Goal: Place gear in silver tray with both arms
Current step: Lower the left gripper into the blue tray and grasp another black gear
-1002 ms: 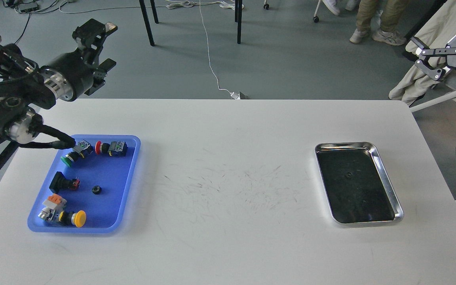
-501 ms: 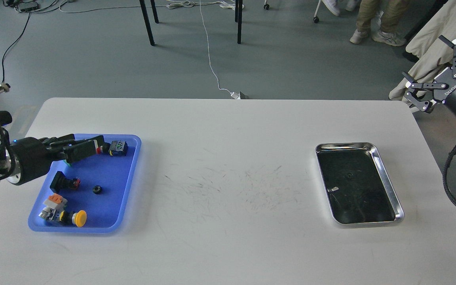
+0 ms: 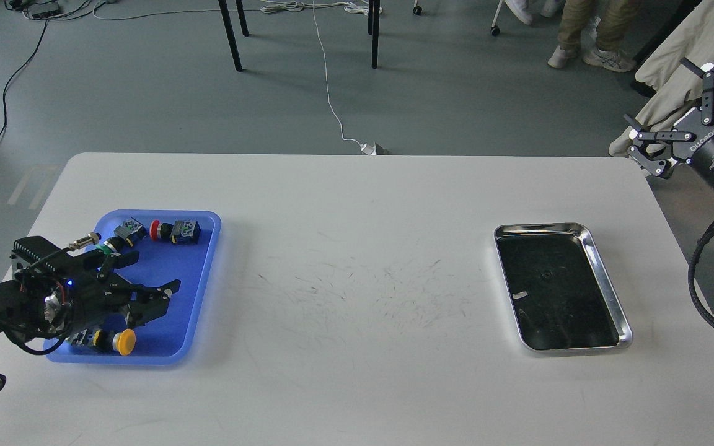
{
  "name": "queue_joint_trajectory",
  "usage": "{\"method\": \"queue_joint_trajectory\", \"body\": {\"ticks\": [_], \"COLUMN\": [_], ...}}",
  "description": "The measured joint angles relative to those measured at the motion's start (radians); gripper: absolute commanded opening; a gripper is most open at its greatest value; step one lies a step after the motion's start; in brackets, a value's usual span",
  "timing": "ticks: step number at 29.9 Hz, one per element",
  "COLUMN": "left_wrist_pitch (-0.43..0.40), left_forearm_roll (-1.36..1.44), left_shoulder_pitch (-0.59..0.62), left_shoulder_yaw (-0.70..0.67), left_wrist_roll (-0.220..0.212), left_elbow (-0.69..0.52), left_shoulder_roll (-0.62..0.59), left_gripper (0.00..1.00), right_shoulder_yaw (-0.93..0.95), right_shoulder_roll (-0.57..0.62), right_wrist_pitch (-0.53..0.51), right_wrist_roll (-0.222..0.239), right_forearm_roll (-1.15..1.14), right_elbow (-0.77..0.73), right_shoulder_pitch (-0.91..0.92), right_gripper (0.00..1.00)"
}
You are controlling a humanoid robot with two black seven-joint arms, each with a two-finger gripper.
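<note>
Presently, left hand (image 3: 157,298): fingers spread apart, held low over blue tray (image 3: 203,272), lower left.
Right hand (image 3: 673,111): fingers splayed wide, upper right.
Silver tray (image 3: 605,272): right of frame, on surface (image 3: 357,248).

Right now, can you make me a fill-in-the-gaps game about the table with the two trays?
1. The yellow button lies in the ____ tray.
2. The silver tray holds ____ parts.
3. The left pincer is over the ____ tray.
4. The right pincer, off past the white table, has its fingers spread ____.

Missing words: blue; no; blue; open
</note>
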State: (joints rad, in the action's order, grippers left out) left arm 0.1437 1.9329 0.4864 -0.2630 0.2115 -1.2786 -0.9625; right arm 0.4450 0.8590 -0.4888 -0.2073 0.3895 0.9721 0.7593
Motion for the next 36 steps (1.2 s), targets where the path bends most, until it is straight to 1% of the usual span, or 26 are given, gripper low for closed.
{"method": "queue_joint_trajectory", "body": {"ticks": [5, 10, 13, 17, 24, 28, 30, 31, 33, 36], "left_wrist_pitch": [0.012, 0.023, 0.023, 0.023, 0.024, 0.024, 0.024, 0.024, 0.023, 0.021], "left_forearm_roll": [0.025, 0.027, 0.026, 0.026, 0.027, 0.028, 0.028, 0.028, 0.028, 0.027], "left_shoulder_pitch": [-0.035, -0.052, -0.054, -0.054, -0.054, -0.055, -0.055, -0.055, -0.056, -0.055], "left_shoulder_yaw": [0.000, 0.000, 0.000, -0.001, -0.001, 0.000, 0.000, 0.001, 0.001, 0.001], "left_wrist_roll": [0.015, 0.025, 0.028, 0.031, 0.031, 0.040, 0.049, 0.052, 0.056, 0.061], "left_elbow": [0.051, 0.075, 0.086, 0.108, 0.116, 0.125, 0.126, 0.127, 0.128, 0.128], "left_shoulder_roll": [0.026, 0.038, 0.043, 0.057, 0.066, 0.066, 0.066, 0.066, 0.062, 0.055], "left_gripper": [0.93, 0.85, 0.74, 0.63, 0.48, 0.26, 0.12, 0.08, 0.05, 0.05], "right_shoulder_yaw": [0.001, 0.001, 0.001, 0.007, 0.015, 0.015, 0.016, 0.017, 0.018, 0.022], "right_shoulder_roll": [0.000, -0.001, -0.001, -0.002, -0.002, -0.002, -0.002, -0.001, -0.002, -0.002], "right_wrist_pitch": [0.000, 0.000, 0.000, 0.000, 0.000, 0.000, 0.000, 0.000, 0.000, 0.000], "right_wrist_roll": [0.000, 0.000, 0.000, 0.000, 0.000, 0.000, 0.000, 0.000, 0.000, 0.000], "right_forearm_roll": [-0.001, -0.001, 0.000, 0.000, -0.001, -0.001, -0.001, -0.001, -0.001, -0.001], "right_elbow": [-0.002, -0.004, -0.004, -0.001, -0.001, 0.000, 0.000, -0.001, -0.001, -0.001], "right_shoulder_pitch": [0.000, -0.002, -0.003, -0.003, -0.003, -0.003, -0.003, -0.003, -0.003, -0.003], "right_gripper": [0.95, 0.95, 0.95, 0.95, 0.95, 0.95, 0.95, 0.95, 0.95, 0.95]}}
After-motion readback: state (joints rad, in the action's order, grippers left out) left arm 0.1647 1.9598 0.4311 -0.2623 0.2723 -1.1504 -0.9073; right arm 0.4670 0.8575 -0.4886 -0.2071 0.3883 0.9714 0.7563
